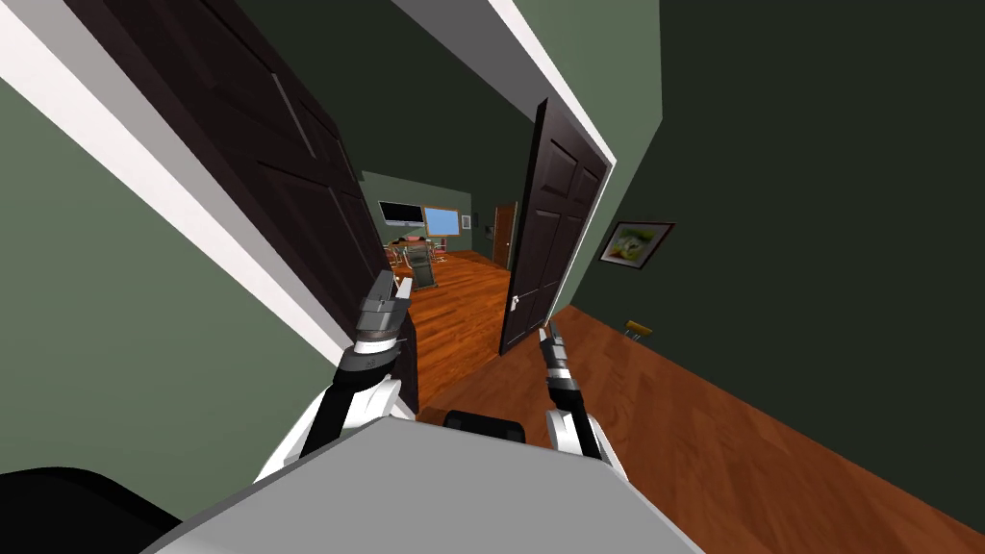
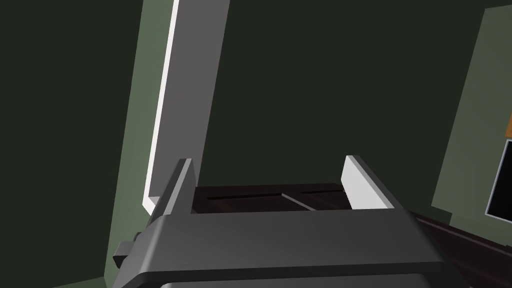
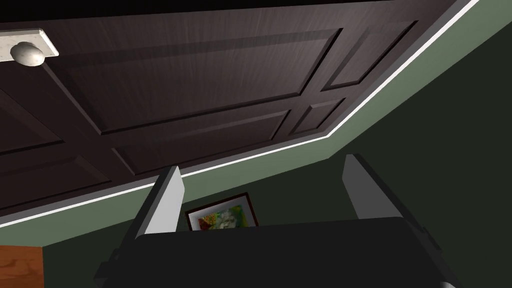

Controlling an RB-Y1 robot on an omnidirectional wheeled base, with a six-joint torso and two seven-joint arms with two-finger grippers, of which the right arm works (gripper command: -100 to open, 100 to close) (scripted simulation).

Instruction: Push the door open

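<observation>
The task looked mostly done. The near dark brown panelled door leaf (image 1: 260,163) stood at about ten o'clock from me, swung wide. The second dark panelled leaf (image 1: 558,221), with a round white knob (image 3: 27,52), stood at one o'clock, also turned well open. Between them, at twelve o'clock, the reddish wooden floor (image 1: 471,308) ran through into the next room.

The left gripper (image 1: 395,284) was close to the near leaf, its fingers wide apart and holding nothing; I could not tell if it touched. The right gripper (image 1: 550,334) pointed at the second leaf, also spread and empty. I judged that only a last push, if any, was left.
</observation>
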